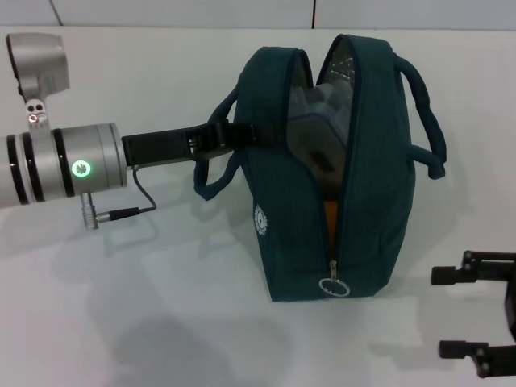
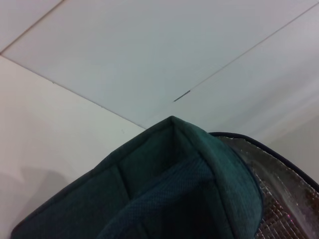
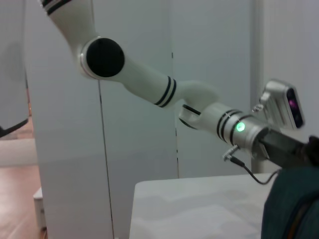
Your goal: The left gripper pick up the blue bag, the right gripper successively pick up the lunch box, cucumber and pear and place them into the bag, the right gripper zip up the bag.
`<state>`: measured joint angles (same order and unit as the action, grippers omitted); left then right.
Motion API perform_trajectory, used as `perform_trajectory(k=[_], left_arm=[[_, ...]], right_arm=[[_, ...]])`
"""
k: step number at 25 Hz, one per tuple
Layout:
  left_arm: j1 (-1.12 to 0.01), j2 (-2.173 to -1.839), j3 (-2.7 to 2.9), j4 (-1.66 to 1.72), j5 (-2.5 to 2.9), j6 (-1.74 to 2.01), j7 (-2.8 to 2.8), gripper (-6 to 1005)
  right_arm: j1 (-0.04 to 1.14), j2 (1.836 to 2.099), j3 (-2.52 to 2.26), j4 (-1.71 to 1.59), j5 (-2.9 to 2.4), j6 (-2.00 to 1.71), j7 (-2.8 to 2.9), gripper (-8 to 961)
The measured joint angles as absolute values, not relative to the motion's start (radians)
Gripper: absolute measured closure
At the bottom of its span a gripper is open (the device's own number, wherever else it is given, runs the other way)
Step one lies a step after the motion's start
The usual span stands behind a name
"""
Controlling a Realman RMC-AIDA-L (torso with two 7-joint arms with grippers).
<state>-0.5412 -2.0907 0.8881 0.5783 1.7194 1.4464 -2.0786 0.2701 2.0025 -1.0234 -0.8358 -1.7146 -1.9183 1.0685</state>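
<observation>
The blue bag (image 1: 379, 177) stands upright on the white table (image 1: 161, 322). Its zip is open along the top, with the ring pull (image 1: 333, 286) low on the near end. My left gripper (image 1: 230, 133) reaches in from the left and is shut on the bag's left wall by the handle. Through the opening I see a pale lunch box (image 1: 318, 109) and something orange (image 1: 328, 226) lower down. Cucumber and pear are hidden. My right gripper (image 1: 451, 313) is open and empty, low to the right of the bag. The left wrist view shows the bag's rim (image 2: 189, 164) and silver lining (image 2: 284, 199).
The bag's two handles (image 1: 423, 105) stick out to either side. A thin cable (image 1: 133, 211) hangs under my left wrist. The right wrist view shows my left arm (image 3: 149, 84), the table's edge (image 3: 149, 186) and a corner of the bag (image 3: 291, 204).
</observation>
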Motion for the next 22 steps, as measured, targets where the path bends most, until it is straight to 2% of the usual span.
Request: perform_trajectory(k=[6,22], left_arm=[[-0.543,-2.092,0.888,0.578,1.719,1.447,-2.079,948],[-0.545,-2.092,0.888,0.578,1.712,1.448,-2.079,948]], right_arm=[[0.344,2.011,-1.075,-0.642,-1.735,-1.838,1.016,263],[0.367,2.016,-1.186,-0.610,-1.691,-1.672,1.002,271]])
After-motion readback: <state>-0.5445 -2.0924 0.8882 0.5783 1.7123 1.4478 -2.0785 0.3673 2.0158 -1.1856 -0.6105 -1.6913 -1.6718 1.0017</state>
